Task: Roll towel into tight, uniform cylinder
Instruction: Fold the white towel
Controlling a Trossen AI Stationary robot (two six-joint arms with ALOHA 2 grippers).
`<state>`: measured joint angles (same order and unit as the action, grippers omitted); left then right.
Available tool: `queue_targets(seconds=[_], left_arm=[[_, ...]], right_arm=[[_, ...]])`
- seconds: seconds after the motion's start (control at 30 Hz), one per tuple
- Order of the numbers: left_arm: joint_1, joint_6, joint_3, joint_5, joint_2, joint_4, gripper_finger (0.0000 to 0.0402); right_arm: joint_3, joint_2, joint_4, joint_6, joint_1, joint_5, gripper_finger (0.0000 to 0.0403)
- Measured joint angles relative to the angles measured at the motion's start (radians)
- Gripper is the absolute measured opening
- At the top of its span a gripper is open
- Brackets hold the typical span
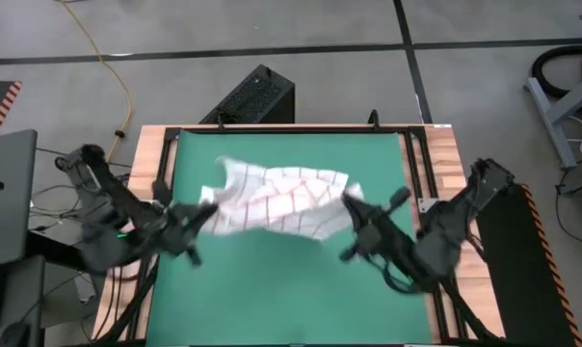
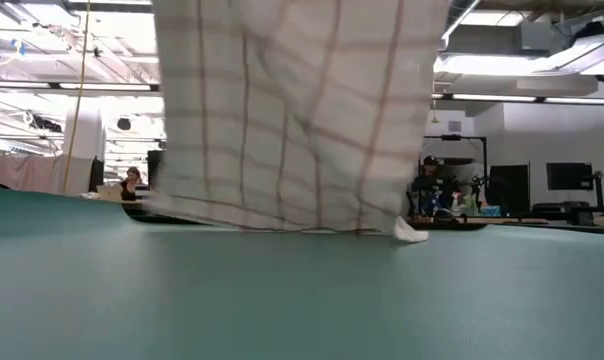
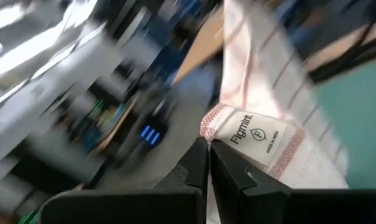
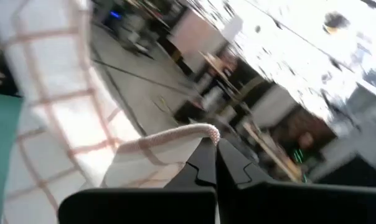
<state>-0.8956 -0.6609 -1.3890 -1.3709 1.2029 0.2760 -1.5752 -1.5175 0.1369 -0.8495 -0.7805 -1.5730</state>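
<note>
The towel [image 1: 281, 204] hangs in the air above the green mat [image 1: 291, 289], stretched between the two arms and sagging in the middle, its lower edge just brushing or nearly brushing the mat in the low view. The left claw [image 1: 202, 220] is clamped on the towel's left corner, fingers pressed together over the hem next to the sewn label [image 3: 258, 138]. The right claw [image 1: 354, 217] is clamped on the opposite corner, its fingers closed on a rolled bit of hem.

The cloth looks thin, light and very limp: it folds and ripples under its own weight, so it will not keep any shape unless it is laid flat on the mat first. It seems neither slippery nor fragile. The corners and hems are the sound places to pinch, being thicker. For rolling, I judge that one straight edge should be gripped at both ends and kept taut, or the cylinder will come out loose and uneven.
</note>
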Motion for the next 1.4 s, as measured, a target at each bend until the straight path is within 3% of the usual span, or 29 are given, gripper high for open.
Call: queue_targets(seconds=[0.2,0.37,0.57,0.67,0.73,0.8,0.87,0.93,1.03,1.13,1.17,1.27,1.4], left_arm=[[-0.15,-0.289,-0.156,0.023,0.116,-0.228,0.0],[-0.169,-0.466,-0.328,0.014,0.214,-0.248,0.0],[-0.025,-0.509,-0.437,-0.004,0.164,-0.174,0.0],[0.107,-0.443,-0.437,0.004,0.083,-0.067,0.0],[0.208,-0.269,-0.438,0.054,0.024,0.086,0.0],[0.324,-0.05,-0.438,0.168,-0.033,0.297,0.0],[0.441,0.163,-0.434,0.291,-0.077,0.497,0.0],[0.557,0.329,-0.406,0.351,-0.115,0.646,0.0],[0.717,0.493,-0.319,0.376,-0.157,0.79,0.0],[0.853,0.537,-0.171,0.382,-0.195,0.802,0.0],[0.891,0.53,-0.114,0.399,-0.205,0.789,0.0],[0.996,0.444,0.08,0.477,-0.229,0.67,0.0],[1.095,0.293,0.313,0.528,-0.235,0.458,0.0]], right_arm=[[-0.231,-0.134,-0.098,-0.082,-0.089,0.064,0.0007],[-0.471,-0.253,-0.154,-0.275,-0.05,0.2,0.0007],[-0.697,-0.265,-0.135,-0.459,0.143,0.255,0.0007],[-0.739,-0.24,-0.136,-0.437,0.298,0.262,0.0007],[-0.74,-0.215,-0.166,-0.346,0.421,0.259,0.0008],[-0.741,-0.197,-0.284,-0.214,0.53,0.236,0.0008],[-0.742,-0.189,-0.485,-0.027,0.625,0.232,0.0009],[-0.742,-0.191,-0.732,0.193,0.711,0.242,0.0009],[-0.74,-0.226,-1.134,0.572,0.835,0.383,0.001],[-0.739,-0.296,-1.427,0.877,0.945,0.552,0.001],[-0.737,-0.325,-1.497,0.938,0.972,0.561,0.001],[-0.705,-0.415,-1.619,1.01,1.029,0.536,0.001],[-0.674,-0.533,-1.641,0.993,1.058,0.521,0.0011]])
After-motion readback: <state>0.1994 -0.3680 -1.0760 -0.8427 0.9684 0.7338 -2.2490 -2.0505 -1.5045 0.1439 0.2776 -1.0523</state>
